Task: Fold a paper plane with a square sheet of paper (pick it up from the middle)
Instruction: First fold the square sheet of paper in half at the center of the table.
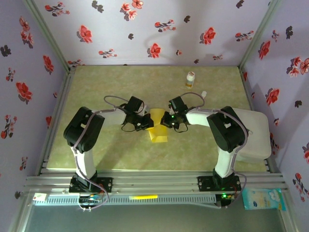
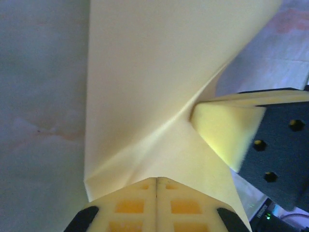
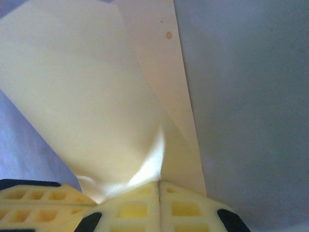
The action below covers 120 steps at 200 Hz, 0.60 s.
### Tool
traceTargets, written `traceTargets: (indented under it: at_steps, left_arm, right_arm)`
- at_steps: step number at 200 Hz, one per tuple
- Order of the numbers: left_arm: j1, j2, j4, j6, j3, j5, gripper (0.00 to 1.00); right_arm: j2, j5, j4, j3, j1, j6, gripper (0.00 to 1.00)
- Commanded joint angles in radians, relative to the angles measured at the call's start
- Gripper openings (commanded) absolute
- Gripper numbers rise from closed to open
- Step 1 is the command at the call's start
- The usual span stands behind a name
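While both arms reach in toward the middle of the table (image 1: pixel 120 154), we see the sheet of paper (image 1: pixel 158 126) caught between them. The left gripper (image 1: pixel 146 122) has its jaws closed tight on the paper's left side. The right gripper (image 1: pixel 166 122) is clamped the same way on the right side. From above, the two black wrists crowd the sheet and cover its side edges.

On the left wrist camera, our left gripper (image 2: pixel 157 182) shows its fingers pressed together with the paper (image 2: pixel 145 72) fanning out from them, creased diagonally. The right gripper's pad (image 2: pixel 224 133) is pinching the sheet just beside that crease. On the right wrist camera, the right gripper (image 3: pixel 159 186) is likewise closed on the paper (image 3: pixel 96 96), where a folded layer overlaps along the right.

A small white-and-orange bottle (image 1: pixel 191 79) stands upright at the far right, well apart from the paper. A small white object (image 1: pixel 203 94) lies nearer, just behind the right wrist. A white pad (image 1: pixel 258 140) sits under the right arm's elbow, and a pale blue packet (image 1: pixel 263 198) lies beyond the near rail.

From above, the folded paper is longer than it is wide, with its long axis running from far to near. Its near end is broader and slightly skewed. We cannot make out a sharp tip.
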Motion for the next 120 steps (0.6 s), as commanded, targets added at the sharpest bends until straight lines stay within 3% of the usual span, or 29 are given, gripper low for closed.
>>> traceTargets:
  at_steps: [1, 42, 120]
  left_arm:
    - [-0.007, -0.024, 0.005, -0.058, 0.001, 0.049, 0.0]
    - [-0.016, -0.002, 0.004, -0.049, -0.032, 0.06, 0.0]
    - [-0.017, -0.017, -0.14, 0.081, -0.072, -0.048, 0.0]
  right_arm:
    - [0.028, 0.109, -0.153, -0.039, 0.001, -0.012, 0.0]
    - [0.026, 0.115, -0.155, -0.044, 0.001, -0.011, 0.0]
    - [0.023, 0.124, -0.161, -0.047, 0.001, -0.007, 0.0]
